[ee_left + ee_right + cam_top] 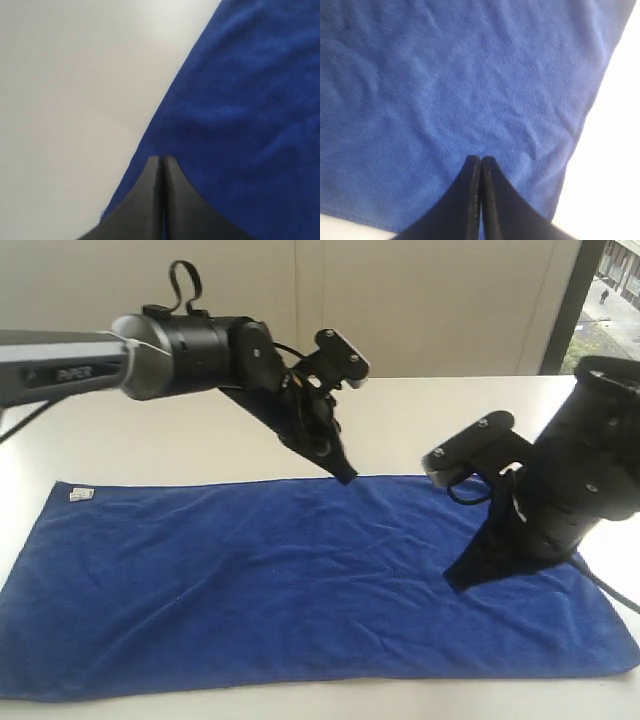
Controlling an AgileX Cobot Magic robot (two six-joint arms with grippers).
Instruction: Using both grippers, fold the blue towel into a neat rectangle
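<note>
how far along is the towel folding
Nothing is folded yet: the towel lies spread flat on the table. In hand: the left fingers are closed at its far edge, the right fingers closed over its right part, with no cloth visibly pinched. To do: grabbing an edge and every fold.

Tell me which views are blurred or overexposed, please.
Exterior view: mild softness, bright window strip at one corner. Left wrist view: the deep-blue microfibre towel and the black left pincer look blurred. Right wrist view: the white table is washed out.
</note>
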